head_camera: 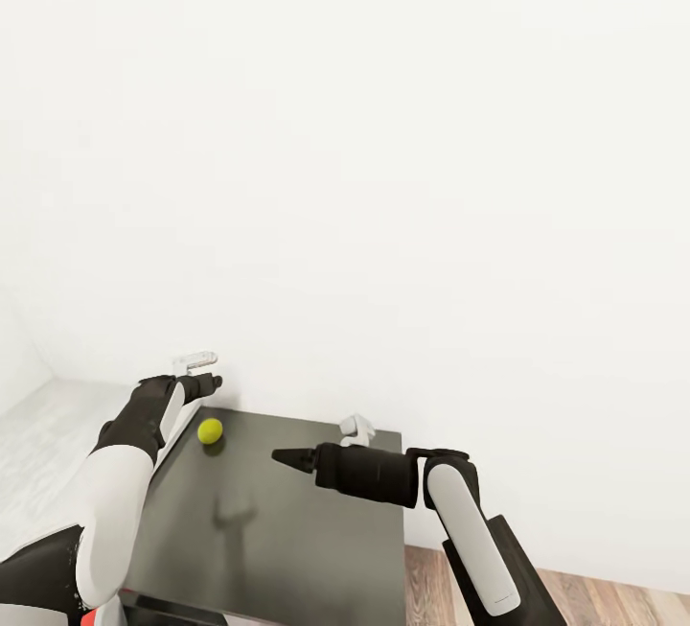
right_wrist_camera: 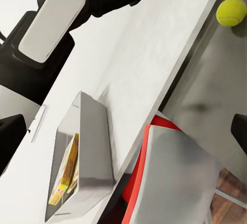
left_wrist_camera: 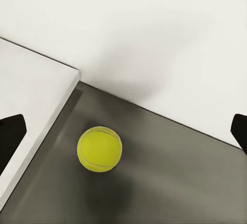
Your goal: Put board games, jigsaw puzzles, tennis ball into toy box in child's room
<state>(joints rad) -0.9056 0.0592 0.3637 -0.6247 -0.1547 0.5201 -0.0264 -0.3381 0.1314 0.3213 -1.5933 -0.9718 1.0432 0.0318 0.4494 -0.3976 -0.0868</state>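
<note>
Toy box (right_wrist_camera: 85, 157) sits nearest in the right wrist view, on the pale table (right_wrist_camera: 154, 54), with at least one bright board game (right_wrist_camera: 66, 172) already standing on edge inside; in the head view, the right gripper (head_camera: 287, 458) hovers over the dark cabinet top (head_camera: 287, 530), fingers spread wide and empty; beyond it the left gripper (head_camera: 206, 379) hangs just above the tennis ball (head_camera: 210, 430), jaws released; the ball rests on the dark top near the wall, not yet grasped, so it remains to be boxed.
</note>
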